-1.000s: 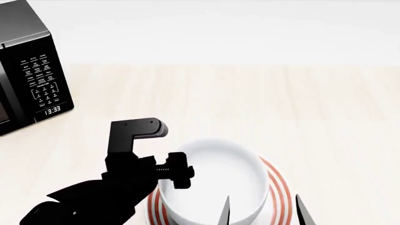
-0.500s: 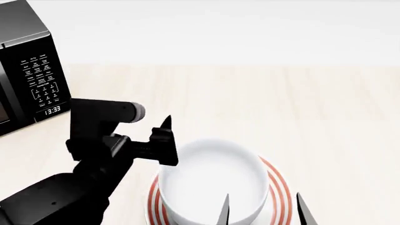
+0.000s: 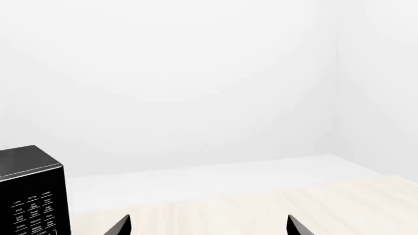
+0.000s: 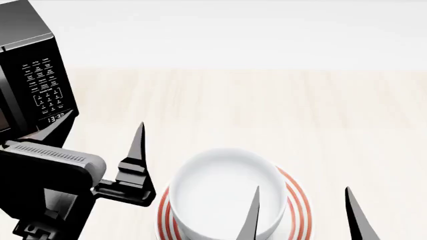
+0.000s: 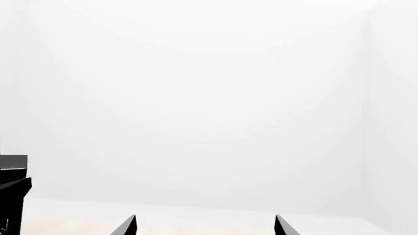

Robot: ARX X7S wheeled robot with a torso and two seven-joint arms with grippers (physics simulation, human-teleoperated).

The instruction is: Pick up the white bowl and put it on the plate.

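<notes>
In the head view the white bowl [image 4: 227, 192] sits upright on the red-ringed plate [image 4: 297, 211] near the front edge of the counter. My left gripper [image 4: 93, 131] is open and empty, off to the left of the bowl with its fingers pointing away from me. My right gripper [image 4: 301, 191] is open too. One of its fingers [image 4: 253, 210] overlaps the bowl's right side and the other stands to the right of the plate. The left wrist view shows the left gripper [image 3: 207, 221] open over bare counter. In the right wrist view the right gripper [image 5: 205, 221] holds nothing.
A black microwave [image 4: 33, 75] with a keypad stands at the far left of the pale wooden counter [image 4: 287, 110], close to the left gripper. It also shows in the left wrist view as the microwave [image 3: 31, 196]. A white wall runs behind.
My left arm has pulled away from the bowl's left rim toward the left and front, its fingers now pointing forward. The right gripper's fingers have risen slightly. The bowl has stayed on the plate.
</notes>
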